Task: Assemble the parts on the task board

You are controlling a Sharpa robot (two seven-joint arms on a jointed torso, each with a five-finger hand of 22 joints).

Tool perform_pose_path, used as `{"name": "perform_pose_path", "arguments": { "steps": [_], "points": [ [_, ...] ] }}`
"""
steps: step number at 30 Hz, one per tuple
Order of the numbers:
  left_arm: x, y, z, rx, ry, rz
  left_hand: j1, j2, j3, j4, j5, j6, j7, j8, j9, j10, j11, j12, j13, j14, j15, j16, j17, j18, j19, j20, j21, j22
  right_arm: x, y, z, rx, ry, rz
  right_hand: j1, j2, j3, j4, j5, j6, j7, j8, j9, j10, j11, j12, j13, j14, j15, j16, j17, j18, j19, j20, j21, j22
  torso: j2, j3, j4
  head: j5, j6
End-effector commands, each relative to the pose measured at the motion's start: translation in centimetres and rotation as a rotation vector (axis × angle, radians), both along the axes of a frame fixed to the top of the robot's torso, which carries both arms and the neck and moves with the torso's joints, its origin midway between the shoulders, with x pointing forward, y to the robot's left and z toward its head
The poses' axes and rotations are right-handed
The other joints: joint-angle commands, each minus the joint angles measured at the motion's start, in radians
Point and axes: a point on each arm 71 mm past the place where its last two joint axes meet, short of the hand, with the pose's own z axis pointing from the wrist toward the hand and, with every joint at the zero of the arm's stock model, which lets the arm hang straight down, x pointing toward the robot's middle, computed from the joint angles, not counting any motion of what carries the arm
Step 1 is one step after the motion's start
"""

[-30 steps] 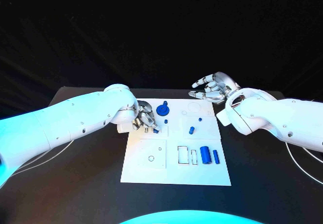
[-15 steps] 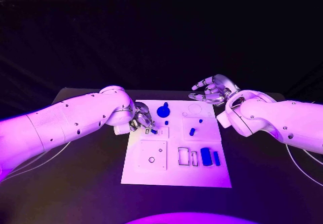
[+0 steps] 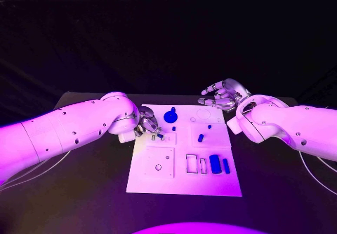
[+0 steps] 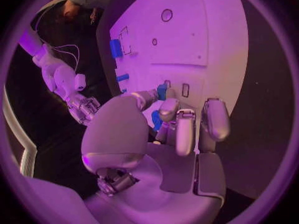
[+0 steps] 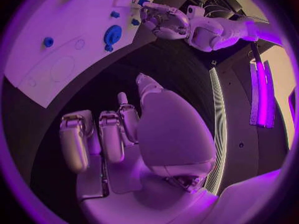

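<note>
The left hand [image 3: 146, 124] is hovering at the task board's [image 3: 184, 183] left edge, its fingers [image 4: 185, 132] curled round a small blue part [image 4: 161, 91], seemingly to seat it in a slot. The right hand [image 3: 223, 95] is waiting off the board's far corner, fingers released and grasping nothing. Blue cylinders [image 3: 219, 164] are lying in the board's recesses on the bench [image 3: 84, 190].

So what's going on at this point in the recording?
The robot is assembling small blue parts on the white task board. Its left hand is down at the board's far left area, fingers around a small blue part next to a small slot. The right hand hovers beyond the board's far right corner, fingers apart, holding nothing. A round blue part and two blue cylinders lie on the board.
</note>
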Motion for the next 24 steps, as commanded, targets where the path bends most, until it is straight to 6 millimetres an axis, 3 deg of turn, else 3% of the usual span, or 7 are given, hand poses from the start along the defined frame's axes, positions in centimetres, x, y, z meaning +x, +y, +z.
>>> {"name": "perform_pose_path", "arguments": {
  "steps": [1,24],
  "points": [
    [0.1,-0.2,0.3,-0.007,-0.080,0.026,-0.012,-0.003,0.159,-0.147,0.005,0.023,-0.017,0.005,0.103,0.010,-0.002,0.006,0.005,0.086,-0.008,0.004,0.219,-0.018,0.009,-0.001,0.006,0.008,0.0,0.1,-0.1,-0.007,0.003,0.019,-0.006,0.004,0.005,0.000,-0.001,-0.002,-0.003,0.004,-0.001,-0.006,0.001,-0.004,0.084,0.099,-0.008,-0.004,0.239,-0.007,0.105,-0.007,0.005,0.263,0.000,-0.0003,-0.0010,0.001,-0.001],
    [-0.8,-1.2,-0.4,0.046,-0.149,-0.024,-0.042,-0.024,0.225,-0.172,0.009,0.037,-0.022,0.013,0.120,0.027,-0.008,0.010,0.010,0.092,-0.015,0.010,0.231,-0.024,0.033,-0.009,0.018,0.034,0.0,0.2,-0.3,-0.010,0.009,0.023,-0.007,0.004,0.006,0.001,-0.001,-0.002,-0.003,0.005,-0.001,-0.007,0.001,-0.005,0.084,0.099,-0.008,-0.004,0.239,-0.007,0.105,-0.007,0.005,0.263,-0.001,-0.0003,-0.0013,0.007,-0.010]
  ]
}}
